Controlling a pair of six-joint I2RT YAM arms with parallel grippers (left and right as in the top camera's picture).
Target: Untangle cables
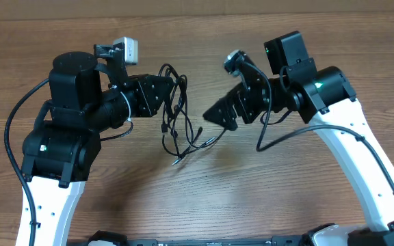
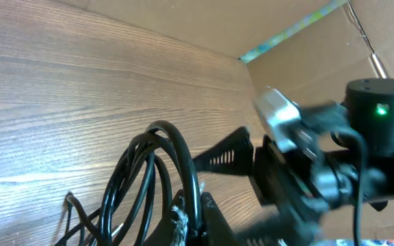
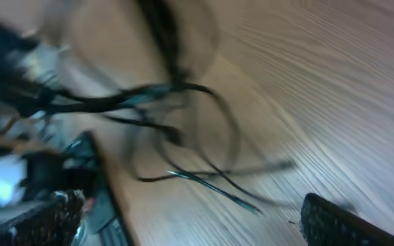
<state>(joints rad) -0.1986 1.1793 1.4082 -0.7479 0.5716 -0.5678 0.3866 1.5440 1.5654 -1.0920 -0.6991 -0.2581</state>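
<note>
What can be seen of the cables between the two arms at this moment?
The cables are thin, black, glossy cords, several of them wound together in loops and tangled. The left gripper is shut on the upper part of the bundle. In the left wrist view the top loops arch up from its fingers, clear of the wooden table. The lower strands hang above the table and end in small plugs with metallic tips. The open right gripper is close by, with no contact showing.
</note>
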